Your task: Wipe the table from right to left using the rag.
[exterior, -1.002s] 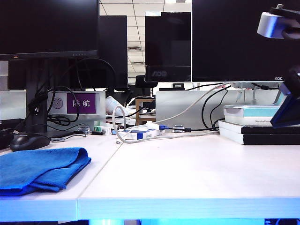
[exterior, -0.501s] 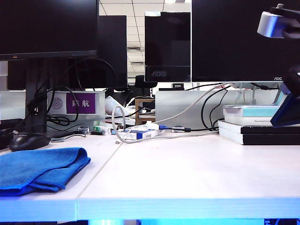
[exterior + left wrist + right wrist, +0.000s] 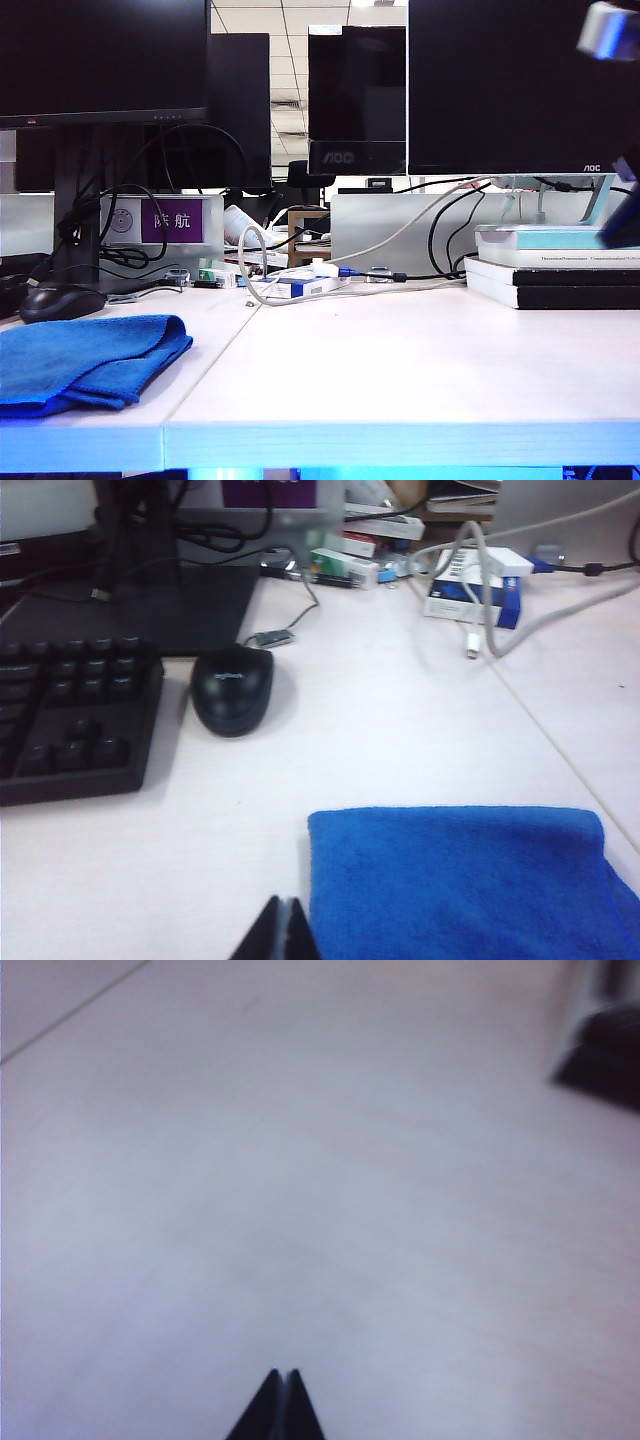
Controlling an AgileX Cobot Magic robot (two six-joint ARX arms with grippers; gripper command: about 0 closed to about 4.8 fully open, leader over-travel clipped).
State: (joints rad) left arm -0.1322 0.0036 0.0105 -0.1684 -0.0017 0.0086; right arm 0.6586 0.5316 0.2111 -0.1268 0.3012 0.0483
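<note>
Office desk cluttered with monitors and cables at the back; exterior view shows the table (image 3: pixel 400 370) bare in the middle, the rag (image 3: pixel 85 362) lying folded at about 8 o'clock near the mouse (image 3: pixel 62 300), held by nothing. Left wrist view: left gripper (image 3: pixel 281 930) tips pressed together, empty, just beside the rag's edge. Right wrist view: right gripper (image 3: pixel 279 1403) tips together, empty, above bare tabletop. Judgement: the rag rests at the left end, so the wipe looks finished.

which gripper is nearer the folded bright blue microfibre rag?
Left. The left gripper, shut, hovers right beside the rag. The right gripper, shut, is over bare off-white table, no rag in its view.
</note>
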